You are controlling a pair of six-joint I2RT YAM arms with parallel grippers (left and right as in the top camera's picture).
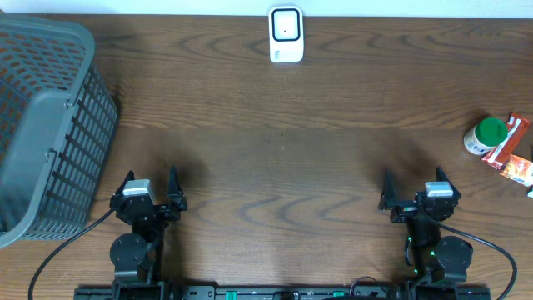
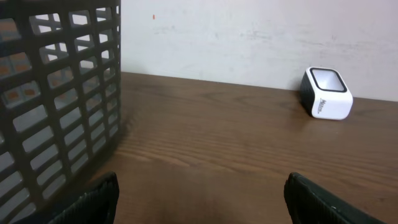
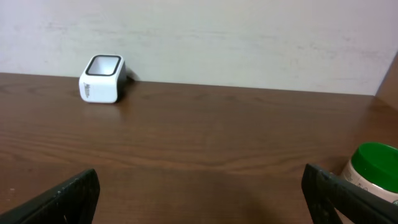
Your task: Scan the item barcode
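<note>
Item: white bottle (image 1: 485, 135) with a green lid, upright at the surface's (image 1: 275, 150) right edge, beside a red packet (image 1: 506, 142).
Position: ahead-right of the right gripper (image 1: 414, 177), apart; well apart from the left gripper (image 1: 151, 177).
Scanner: white scanner (image 1: 286, 34), far middle.
Grippers: both spread wide, empty.
Unclear: barcode unreadable; packet cut off by the frame.

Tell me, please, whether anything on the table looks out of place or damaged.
Nothing stands out: the scanner sits upright at the far edge, the basket on the left, the green-capped bottle and packets on the right.
</note>
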